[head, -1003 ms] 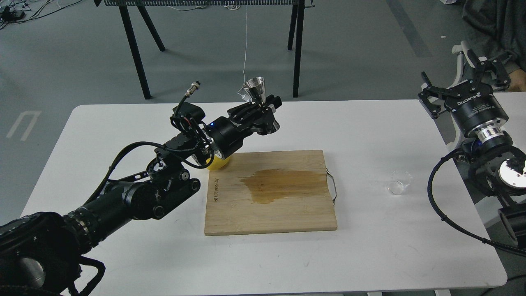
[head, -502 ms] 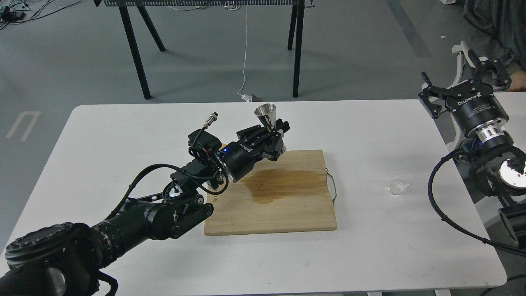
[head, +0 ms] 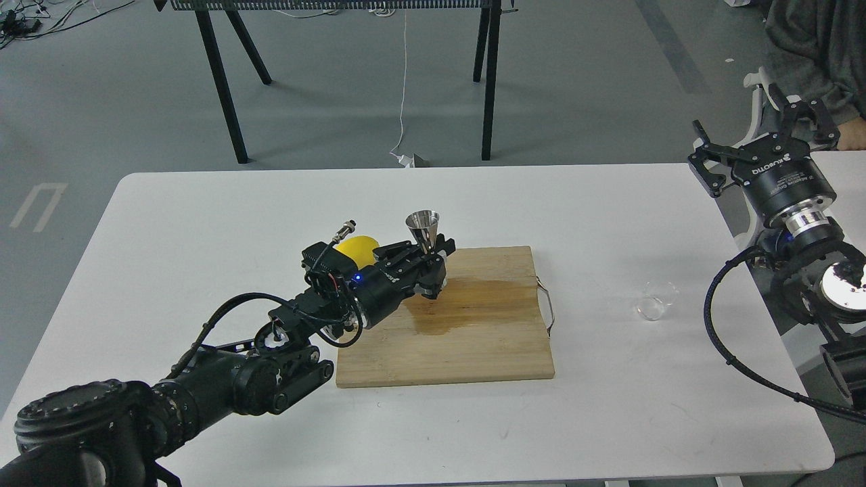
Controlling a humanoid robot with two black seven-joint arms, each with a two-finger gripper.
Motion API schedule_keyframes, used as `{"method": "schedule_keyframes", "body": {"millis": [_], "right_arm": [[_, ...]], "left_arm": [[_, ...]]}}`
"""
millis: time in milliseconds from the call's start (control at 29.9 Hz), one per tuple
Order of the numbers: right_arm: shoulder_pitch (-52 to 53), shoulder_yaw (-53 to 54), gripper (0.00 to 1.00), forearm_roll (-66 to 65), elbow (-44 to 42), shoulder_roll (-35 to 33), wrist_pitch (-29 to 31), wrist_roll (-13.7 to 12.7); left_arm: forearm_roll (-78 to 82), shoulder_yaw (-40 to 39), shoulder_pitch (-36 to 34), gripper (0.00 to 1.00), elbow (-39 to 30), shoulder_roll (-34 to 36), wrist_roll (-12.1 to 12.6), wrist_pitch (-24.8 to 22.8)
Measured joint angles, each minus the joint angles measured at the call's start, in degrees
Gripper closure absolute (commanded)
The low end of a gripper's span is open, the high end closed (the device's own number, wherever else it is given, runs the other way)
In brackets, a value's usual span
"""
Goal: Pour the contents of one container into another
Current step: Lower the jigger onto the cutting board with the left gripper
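Observation:
The steel jigger [head: 423, 228] stands upright over the far left part of the wooden board [head: 473, 345], with my left gripper [head: 427, 260] shut around its waist. Its lower cone is hidden by the fingers, so I cannot tell whether it touches the board. The small clear glass cup [head: 657, 301] sits alone on the white table [head: 609, 419] to the right of the board. My right gripper [head: 761, 138] hangs open above the table's right edge, well apart from the cup.
A yellow lemon [head: 357, 249] lies just left of the jigger, behind my left wrist. A brown wet stain [head: 467, 304] spreads over the board's middle. A metal handle [head: 548, 308] sticks out of the board's right side.
My left gripper has come mostly straight down with the jigger, over the board's far left part. The lemon is now uncovered. The right arm has barely moved.

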Motion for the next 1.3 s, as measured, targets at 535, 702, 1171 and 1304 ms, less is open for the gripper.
{"method": "schedule_keyframes", "body": {"millis": [535,702,1171,1304], "right_arm": [[0.0,0.0,0.01,0.0,-0.1,0.1,0.0,0.0],[0.0,-0.1,0.01,0.0,-0.1,0.0,0.0,0.0],[-0.1,-0.1,0.01,0.0,-0.1,0.1,0.0,0.0],[-0.2,-0.1,0.01,0.0,-0.1,0.0,0.0,0.0]], "left_arm": [[-0.3,1.6,1.8,0.83,-2.7,0.0,0.0,0.0],[-0.4,2.2,2.0,0.83,-3.8,0.0,0.0,0.0],[-0.5,4.8,3.2,0.76,-4.4,0.0,0.0,0.0],[-0.4,4.9,3.3,0.75,-4.4,0.0,0.0,0.0]]}}
